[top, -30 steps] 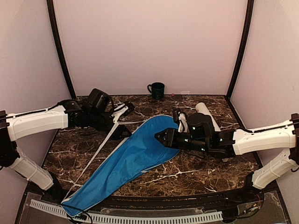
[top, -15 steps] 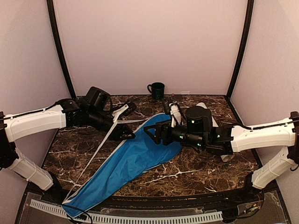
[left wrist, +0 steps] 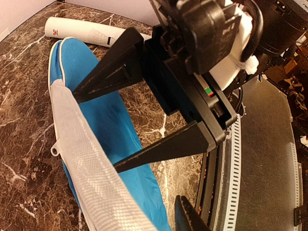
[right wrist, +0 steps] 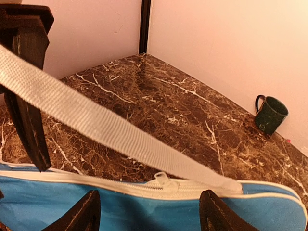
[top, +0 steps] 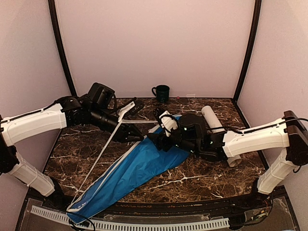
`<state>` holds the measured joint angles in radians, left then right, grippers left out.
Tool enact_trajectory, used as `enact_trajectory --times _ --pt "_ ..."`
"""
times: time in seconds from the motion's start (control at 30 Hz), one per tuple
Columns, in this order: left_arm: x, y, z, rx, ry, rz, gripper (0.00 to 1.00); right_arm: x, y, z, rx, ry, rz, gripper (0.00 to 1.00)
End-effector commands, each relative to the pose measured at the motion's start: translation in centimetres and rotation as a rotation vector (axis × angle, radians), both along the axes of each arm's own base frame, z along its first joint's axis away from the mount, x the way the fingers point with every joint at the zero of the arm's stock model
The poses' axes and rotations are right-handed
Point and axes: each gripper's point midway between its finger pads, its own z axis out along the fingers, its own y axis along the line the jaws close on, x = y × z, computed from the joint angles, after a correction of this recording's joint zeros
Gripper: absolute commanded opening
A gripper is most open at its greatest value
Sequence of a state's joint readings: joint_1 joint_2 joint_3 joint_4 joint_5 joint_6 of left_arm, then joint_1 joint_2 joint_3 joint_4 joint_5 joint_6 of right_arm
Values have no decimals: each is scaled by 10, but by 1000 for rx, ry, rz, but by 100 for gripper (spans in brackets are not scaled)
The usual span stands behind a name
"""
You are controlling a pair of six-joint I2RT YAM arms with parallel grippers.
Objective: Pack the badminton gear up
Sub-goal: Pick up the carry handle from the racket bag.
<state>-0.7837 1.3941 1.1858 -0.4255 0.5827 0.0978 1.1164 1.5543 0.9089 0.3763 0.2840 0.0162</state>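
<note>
The blue cover (top: pixel 130 168) lies slantwise from the near left corner to mid-table. Its white strap (top: pixel 103 154) runs taut and off the table, bending at my left gripper (top: pixel 136 136). That gripper is partly open, with the strap (left wrist: pixel 91 163) across it; only one of its fingertips (left wrist: pixel 185 216) shows. My right gripper (right wrist: pixel 151 216) is open. Its fingers straddle the cover's zipped white edge (right wrist: pixel 96 180), with the zip pull (right wrist: pixel 161 180) just beyond them. The white tube (top: pixel 210 117) lies behind the right arm, partly hidden. Other gear is out of view.
A dark green mug (top: pixel 161 92) stands at the back wall. The two grippers face each other closely over the cover's wide end. Dark marble tabletop (top: pixel 202 178) shows on both sides of the cover. A white slotted rail (top: pixel 144 224) runs along the near edge.
My right gripper has opened and moved left and farther back over the cover's wide end. The left gripper has shifted slightly right with the strap, and the cover's wide end has shifted with it.
</note>
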Motion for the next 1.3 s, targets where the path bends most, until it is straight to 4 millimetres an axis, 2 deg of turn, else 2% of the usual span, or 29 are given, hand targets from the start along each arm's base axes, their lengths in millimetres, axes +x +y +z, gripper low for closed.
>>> enact_trajectory --times 0.0,0.2,0.33,0.4,0.47,0.53,0.6,0.77,0.8,0.9,1.0,1.13,1.27 --pt "-9 -6 13 -28 10 -46 32 21 4 52 88 -159 -74 71" --pt "-14 -10 11 -27 30 -62 32 21 12 68 100 -211 -57 70" --pt "-13 -13 10 -24 34 -63 32 14 19 71 98 -241 2 68" --pt "-13 -14 10 -28 36 -67 32 6 24 69 101 -250 61 65" --pt "-14 -15 10 -31 43 -70 32 -6 30 66 103 -270 139 57" --pt "-14 -17 10 -31 47 -73 32 -14 29 68 128 -297 168 54" --pt "-14 -18 9 -29 51 -75 32 -17 27 77 176 -328 171 45" --pt "-6 -15 2 3 28 -40 32 -23 27 87 214 -313 197 5" --pt "-3 -13 -2 21 20 -19 32 -25 26 89 222 -310 198 0" --pt "11 -6 -18 98 -6 55 34 -29 18 97 259 -311 194 0" --pt "27 3 -31 172 -41 140 45 -35 10 102 299 -314 199 0" --pt "50 17 -35 241 -117 257 53 -40 1 103 335 -301 197 0" --pt "62 28 -35 278 -170 329 54 -46 -7 111 395 -290 202 0"
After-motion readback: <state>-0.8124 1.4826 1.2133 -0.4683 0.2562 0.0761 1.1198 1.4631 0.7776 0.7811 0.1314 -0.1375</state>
